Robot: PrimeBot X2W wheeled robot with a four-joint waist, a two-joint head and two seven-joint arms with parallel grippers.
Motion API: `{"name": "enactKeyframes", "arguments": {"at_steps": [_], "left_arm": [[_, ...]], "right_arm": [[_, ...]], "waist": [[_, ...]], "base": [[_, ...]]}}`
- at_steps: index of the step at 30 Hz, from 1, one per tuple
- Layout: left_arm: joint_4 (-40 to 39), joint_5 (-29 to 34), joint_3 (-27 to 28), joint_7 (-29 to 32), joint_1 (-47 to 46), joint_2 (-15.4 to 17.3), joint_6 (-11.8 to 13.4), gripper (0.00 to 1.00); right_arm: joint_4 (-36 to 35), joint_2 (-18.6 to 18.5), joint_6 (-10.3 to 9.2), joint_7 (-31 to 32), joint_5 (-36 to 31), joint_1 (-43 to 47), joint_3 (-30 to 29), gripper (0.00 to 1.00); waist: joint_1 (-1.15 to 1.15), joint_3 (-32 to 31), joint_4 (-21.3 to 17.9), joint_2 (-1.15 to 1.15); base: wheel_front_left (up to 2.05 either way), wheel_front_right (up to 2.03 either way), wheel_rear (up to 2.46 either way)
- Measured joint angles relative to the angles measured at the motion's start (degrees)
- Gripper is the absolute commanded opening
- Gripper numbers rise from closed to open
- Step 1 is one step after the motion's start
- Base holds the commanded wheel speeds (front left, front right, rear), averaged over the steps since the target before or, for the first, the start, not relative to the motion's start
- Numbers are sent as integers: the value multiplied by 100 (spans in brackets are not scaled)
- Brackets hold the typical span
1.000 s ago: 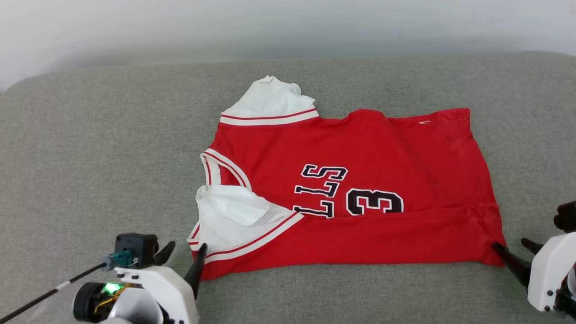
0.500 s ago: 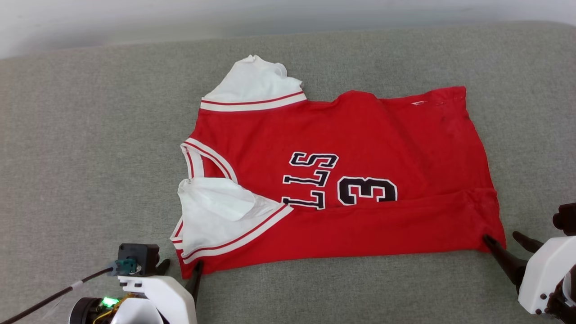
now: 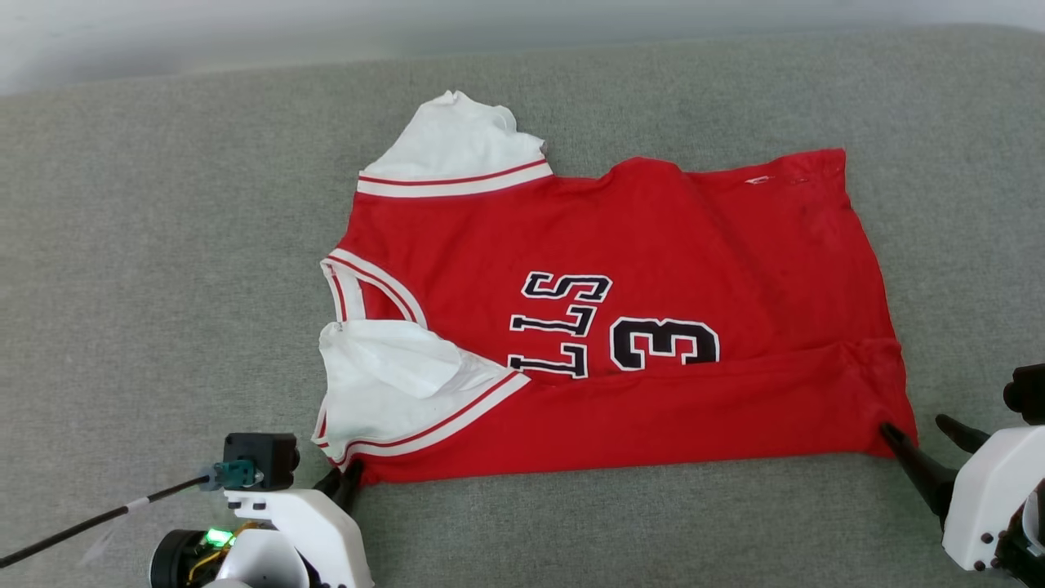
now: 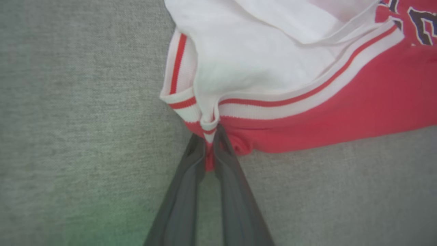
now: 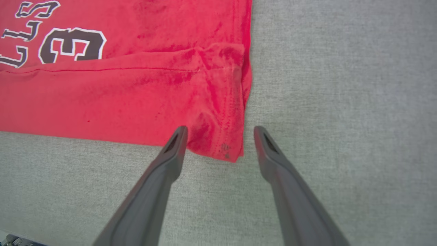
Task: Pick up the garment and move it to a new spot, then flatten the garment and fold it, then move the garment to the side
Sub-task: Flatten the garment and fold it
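The grey upholstered surface (image 3: 163,245) ran edge to edge, its far border meeting a pale wall (image 3: 245,33) at the top of the head view. Wide bare fabric lay to the garment's left, with a band beyond it, a narrower margin to its right and a strip along the near side.

The garment (image 3: 653,245) lay flat near the middle, collar to the left and hem to the right. Its near long edge was folded up over the front, covering part of the black lettering. The far sleeve (image 3: 457,147) pointed away; the near sleeve (image 3: 392,384) lay crumpled over the fold.

The right gripper (image 5: 220,129) had its fingers spread either side of the near hem corner, one tip at the red cloth and one over bare grey. The left gripper (image 4: 209,138) had its fingers pressed together, pinching the near collar-end corner below the striped trim.
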Motion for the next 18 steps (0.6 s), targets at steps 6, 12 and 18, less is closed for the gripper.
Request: {"name": "enactKeyframes", "arguments": {"at_steps": [6, 12, 18], "left_arm": [[-172, -1, -58, -125, 144, 29, -58, 0], [-756, 120, -96, -219, 222, 92, -25, 0], [-1191, 215, -171, -148, 236, 126, 52, 0]], "right_arm": [[159, -24, 0, 118, -259, 42, -5, 100], [556, 55, 0, 186, -606, 4, -134, 100], [920, 134, 0, 207, -724, -169, -141, 100]], "waist": [[0, -214, 145, 0], [0, -271, 350, 0], [1, -141, 507, 0]], "base": [[0, 0, 0], [0, 0, 0], [0, 0, 0]]}}
